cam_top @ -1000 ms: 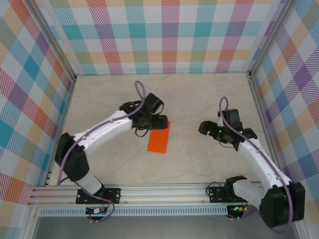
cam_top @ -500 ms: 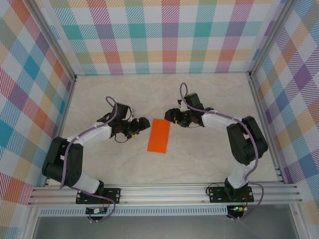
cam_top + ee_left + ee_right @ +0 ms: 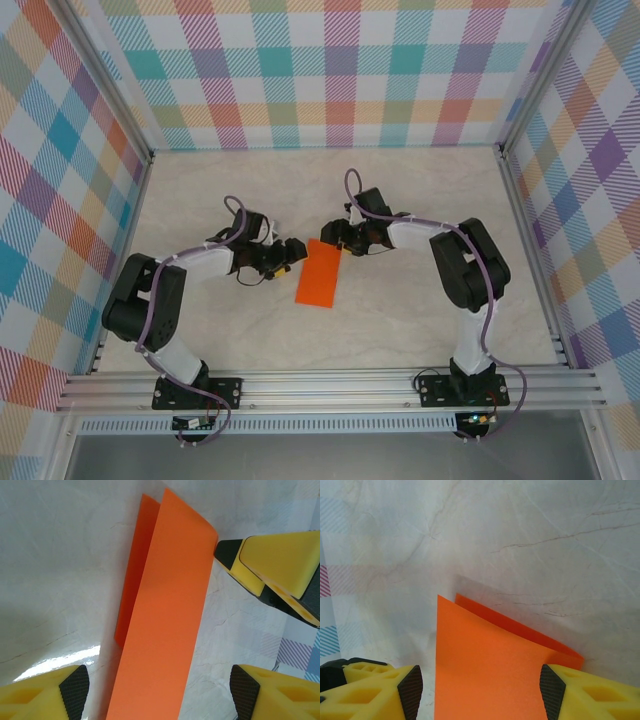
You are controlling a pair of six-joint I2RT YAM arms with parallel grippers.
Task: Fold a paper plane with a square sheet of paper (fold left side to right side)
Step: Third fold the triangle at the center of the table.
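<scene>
Both jaws: I see them spread wide, gripping nothing.
Left jaws: the square sheet of paper (image 3: 165, 605), folded in half with its upper flap slightly raised, runs between them.
Right jaws: straddling the sheet's far end.
Sheet: on the counter (image 3: 420, 300), between the arms.

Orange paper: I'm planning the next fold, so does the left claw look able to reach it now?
Probably yes. The left claw is open right at the paper, which runs between its fingers; the right claw just sits by one corner.
</scene>
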